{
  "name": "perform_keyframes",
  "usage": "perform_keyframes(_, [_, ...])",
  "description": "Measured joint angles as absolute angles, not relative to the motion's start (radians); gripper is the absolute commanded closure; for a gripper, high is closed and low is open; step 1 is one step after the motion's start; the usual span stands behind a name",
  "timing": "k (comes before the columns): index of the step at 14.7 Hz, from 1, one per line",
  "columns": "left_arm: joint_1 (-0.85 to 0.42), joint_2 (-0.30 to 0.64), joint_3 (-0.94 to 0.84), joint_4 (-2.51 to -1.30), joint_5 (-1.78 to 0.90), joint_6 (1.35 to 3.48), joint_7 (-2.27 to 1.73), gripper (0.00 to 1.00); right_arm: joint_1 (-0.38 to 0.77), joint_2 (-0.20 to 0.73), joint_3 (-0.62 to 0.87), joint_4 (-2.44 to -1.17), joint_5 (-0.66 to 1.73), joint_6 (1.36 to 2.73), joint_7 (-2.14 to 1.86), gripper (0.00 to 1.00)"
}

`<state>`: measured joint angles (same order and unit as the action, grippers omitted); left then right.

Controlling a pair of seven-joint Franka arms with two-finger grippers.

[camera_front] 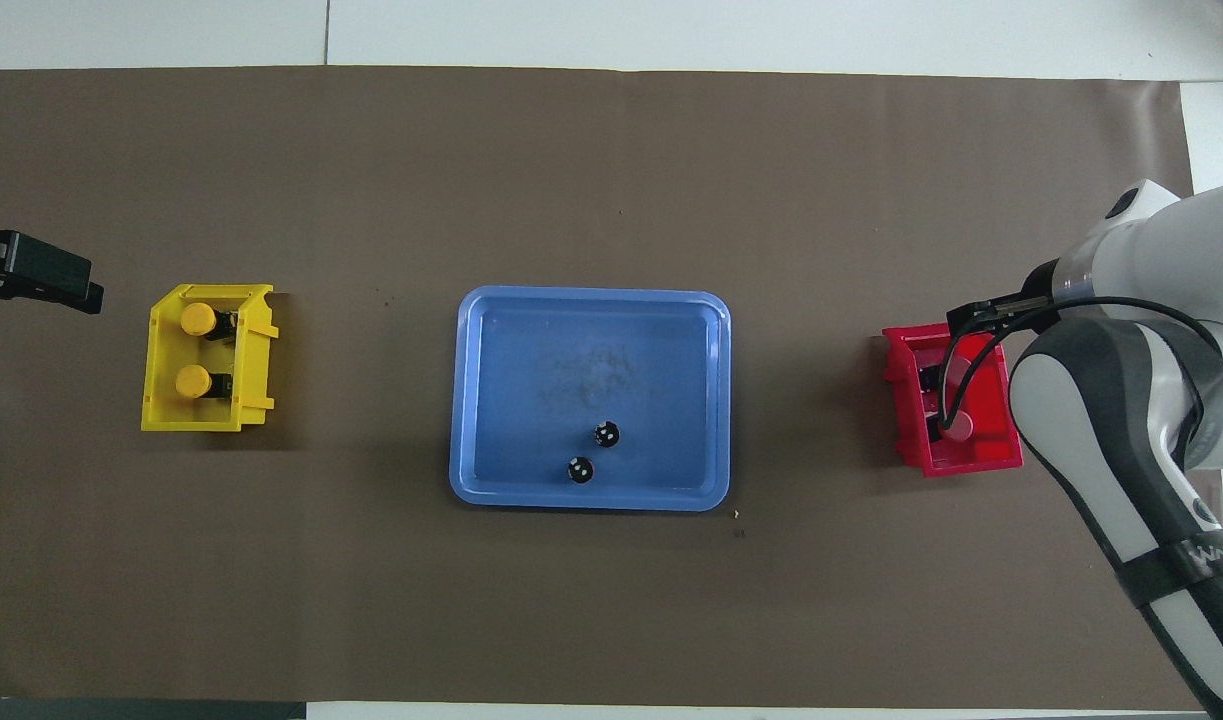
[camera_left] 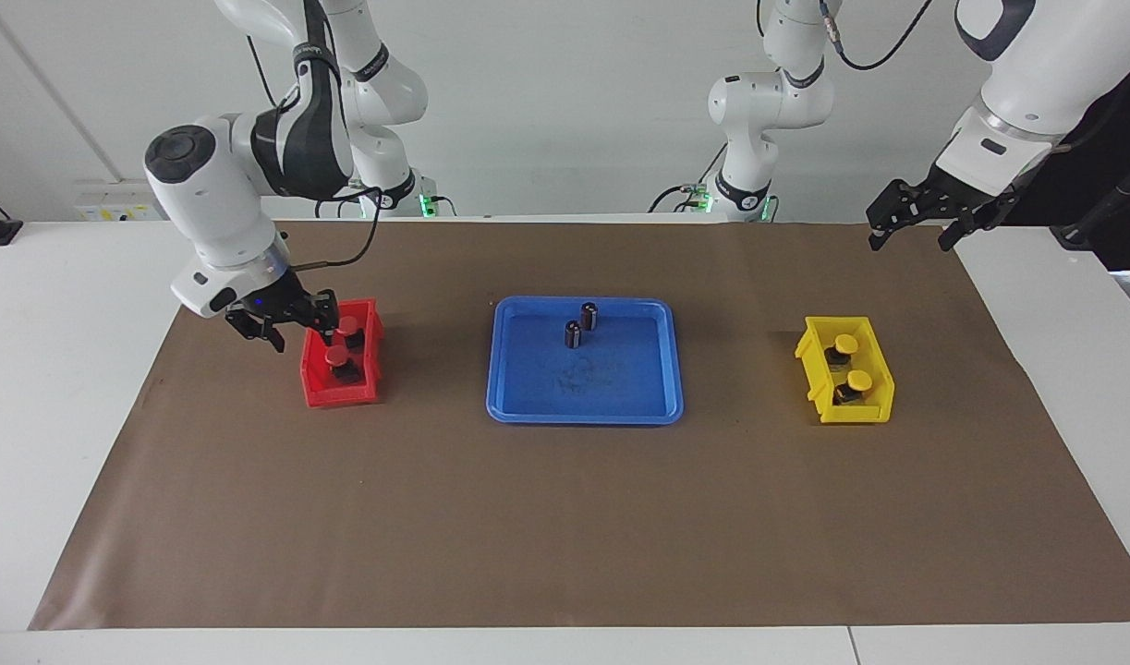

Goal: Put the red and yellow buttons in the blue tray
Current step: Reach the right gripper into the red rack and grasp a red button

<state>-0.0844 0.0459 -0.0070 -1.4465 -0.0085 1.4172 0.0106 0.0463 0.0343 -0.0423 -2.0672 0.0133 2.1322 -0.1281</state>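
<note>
- At the right arm's end of the table, the right gripper (camera_left: 298,320) is still above the red bin (camera_left: 341,395); its fingers are open.
- Two red buttons (camera_left: 337,355) sit in that bin on black square bases; from overhead the arm covers much of the bin and only one round cap (camera_front: 959,427) shows clearly.
- The blue tray (camera_left: 528,407), shallow smooth plastic with rounded corners and a raised rim, lies mid-table on the brown paper mat (camera_left: 565,517), holding only two dark cylinders (camera_left: 574,334) standing upright.
- The yellow bin (camera_front: 161,412) at the left arm's end holds two yellow buttons (camera_front: 193,381), well apart from the tray.
- The left gripper (camera_left: 908,234) waits raised over the mat's edge, jaws spread wide; overhead it is cut off at the frame edge.
</note>
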Motion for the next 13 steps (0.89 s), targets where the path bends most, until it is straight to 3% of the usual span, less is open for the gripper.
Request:
perform_keyframes(2, [-0.079,0.036,-0.004,-1.468,-0.008,1.438,0.011,0.0,0.046,0.04,-0.043,-2.113,0.013,2.192,-0.128,0.31])
perform_keyframes(7, [-0.031,-0.044,-0.002,-1.66,-0.008,1.588,0.011,0.0,0.046,0.04,-0.044,-2.177,0.014,2.269,-0.125,0.31])
perform_keyframes(13, [-0.027,-0.069,-0.001,-1.686,-0.008,1.596,0.011,0.0,0.059,0.039,-0.043,-2.211,0.014,2.304,-0.086,0.31])
